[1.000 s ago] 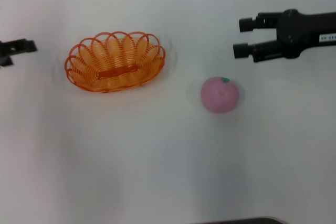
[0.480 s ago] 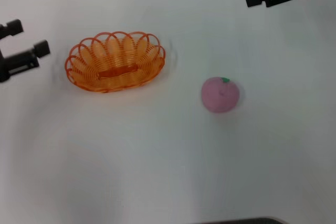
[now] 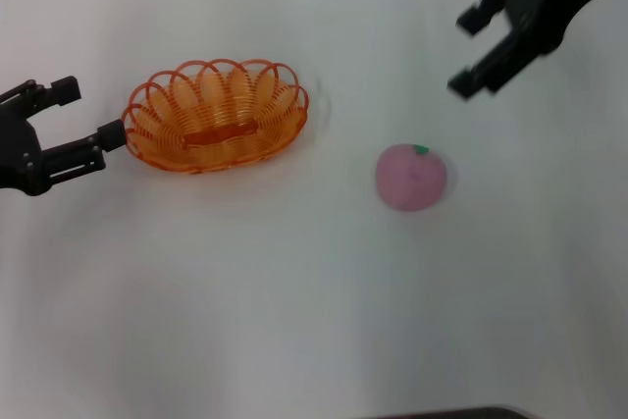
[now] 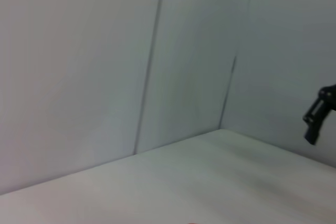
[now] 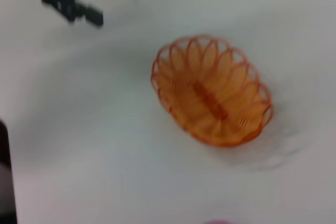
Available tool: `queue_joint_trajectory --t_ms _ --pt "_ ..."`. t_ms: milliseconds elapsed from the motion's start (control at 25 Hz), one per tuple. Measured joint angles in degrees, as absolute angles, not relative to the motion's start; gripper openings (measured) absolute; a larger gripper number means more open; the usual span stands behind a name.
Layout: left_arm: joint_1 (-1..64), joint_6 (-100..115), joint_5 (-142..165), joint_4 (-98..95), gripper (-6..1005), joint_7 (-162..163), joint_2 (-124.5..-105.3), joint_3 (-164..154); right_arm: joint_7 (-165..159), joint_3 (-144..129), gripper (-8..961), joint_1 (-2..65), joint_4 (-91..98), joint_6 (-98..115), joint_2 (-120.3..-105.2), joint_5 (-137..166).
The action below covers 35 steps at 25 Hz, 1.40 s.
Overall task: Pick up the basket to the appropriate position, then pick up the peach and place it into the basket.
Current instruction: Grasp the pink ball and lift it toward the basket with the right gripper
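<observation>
The orange wire-loop basket sits upright on the white table, left of centre. The pink peach with a green leaf lies to its right, apart from it. My left gripper is open and empty, with one fingertip right at the basket's left end. My right gripper is open and empty, tilted, above and behind the peach. The right wrist view shows the basket, the left gripper beyond it, and a sliver of the peach at the frame edge.
The left wrist view shows only bare table, grey wall panels behind it, and a dark part of the other arm at the edge. A dark strip lies along the table's near edge.
My left gripper has moved right to the basket's left end. My right gripper rose toward the far edge, then turned and tilted its fingers down toward the peach. Basket and peach have not moved.
</observation>
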<state>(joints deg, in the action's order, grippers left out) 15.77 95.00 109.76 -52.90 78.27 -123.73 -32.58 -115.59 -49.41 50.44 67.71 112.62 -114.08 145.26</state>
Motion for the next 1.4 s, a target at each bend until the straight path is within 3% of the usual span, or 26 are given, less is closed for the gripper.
queue_joint_trajectory --t_ms 200,280,640,880,1280,1400 --pt "16.27 92.62 109.7 -50.51 856 78.03 -123.74 -32.61 -115.7 -58.04 914 49.98 67.83 105.98 -119.22 151.81" --pt "16.48 92.59 109.76 -50.1 855 78.0 -123.71 -32.78 -116.29 -62.31 914 49.86 65.26 102.28 -120.03 154.18" --pt "16.54 92.92 109.83 -49.26 852 78.01 -123.74 -32.99 -117.71 -71.93 915 50.16 54.51 92.58 -120.15 152.85" --pt "16.71 93.18 109.82 -48.89 853 78.17 -123.75 -33.07 -117.47 -74.47 848 50.36 51.16 89.68 -120.27 151.01" --pt "17.09 93.42 109.81 -48.86 851 78.36 -123.75 -33.14 -117.6 -74.86 626 50.25 51.2 89.6 -119.94 149.54" --pt "17.15 93.43 109.79 -48.86 850 78.41 -123.75 -33.14 -117.64 -74.46 505 50.27 51.55 89.95 -119.78 149.55"
